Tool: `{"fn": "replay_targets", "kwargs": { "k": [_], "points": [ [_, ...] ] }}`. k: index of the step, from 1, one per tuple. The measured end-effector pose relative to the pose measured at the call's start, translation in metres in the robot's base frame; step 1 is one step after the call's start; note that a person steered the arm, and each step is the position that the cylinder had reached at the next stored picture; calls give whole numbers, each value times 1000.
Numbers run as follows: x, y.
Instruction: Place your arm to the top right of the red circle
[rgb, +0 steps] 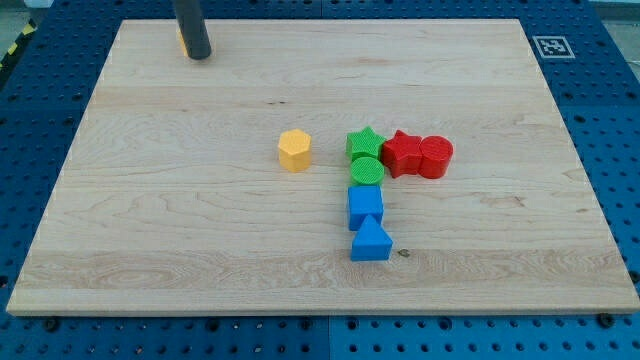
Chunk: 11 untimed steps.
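The red circle (436, 157) lies right of the board's centre, the rightmost piece of a tight cluster; it touches a red star (402, 153) on its left, which in turn sits against a green star (366, 143); just below that star a green circle (367, 170) presses in, and beneath it a blue cube (365, 206) and a blue triangle (371, 242) run down in a column toward the view's bottom; a yellow hexagon (294, 150) stands apart to the view's left of the green pieces. The arm carries no gripper, only a rod, so there is nothing to open or close and it holds nothing; the tip (198, 56) rests near the top-left corner of the wooden board (150, 250), well apart from every clustered block, with a sliver of orange (180, 40), perhaps another block, showing beside the rod. Judged from this, the task is barely begun; the tip's path toward the bare wood above and right of the red circle looks unobstructed, since the cluster lies below that line.
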<state>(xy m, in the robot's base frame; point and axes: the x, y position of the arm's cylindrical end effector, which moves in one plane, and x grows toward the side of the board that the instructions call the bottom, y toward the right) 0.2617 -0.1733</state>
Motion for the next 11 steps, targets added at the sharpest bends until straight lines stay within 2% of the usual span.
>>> {"fn": "replay_targets", "kwargs": {
  "k": [1,2,4,6,9,11],
  "points": [
    [0,35],
    [-16,45],
    [-16,91],
    [-15,91],
    [5,97],
    [36,160]
  ]
}}
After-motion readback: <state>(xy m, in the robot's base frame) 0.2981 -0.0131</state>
